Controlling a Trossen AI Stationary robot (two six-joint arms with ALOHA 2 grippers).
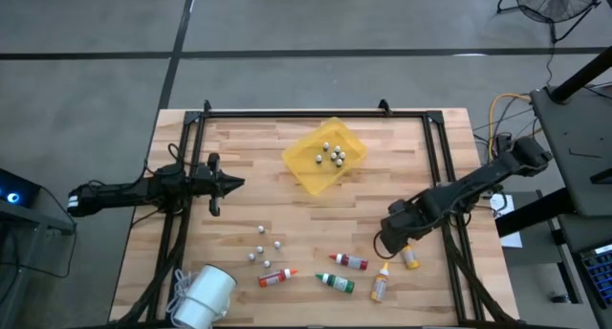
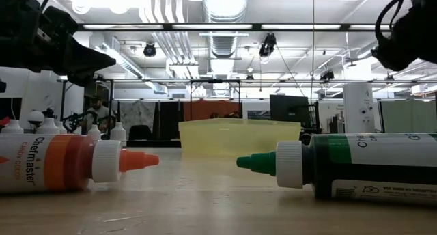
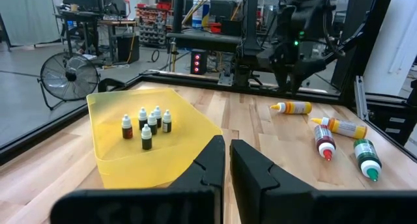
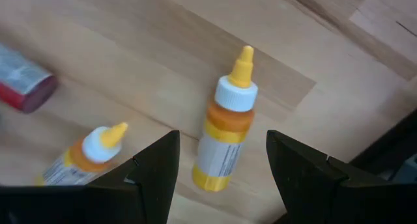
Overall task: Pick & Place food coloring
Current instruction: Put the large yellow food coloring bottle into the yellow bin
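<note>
right gripper (image 4: 221,160) hovering, fingers spread either side of 1 yellow-capped food coloring bottle (image 4: 225,140) lying on desk (image 1: 287,214) | 4 more bottles lying nearby | left gripper (image 1: 233,184) waiting, fingers pressed together, beside yellow tray (image 1: 298,166)

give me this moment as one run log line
right gripper: open, over yellow bottle lying on table | left gripper: shut, waiting beside yellow tray | bottles in tray: several small ones

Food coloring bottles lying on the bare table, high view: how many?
5, all along the near edge: orange-capped bottle, green-capped bottle, red bottle, yellow-capped bottle, and another yellow-capped one under the right gripper. None looks hidden.
</note>
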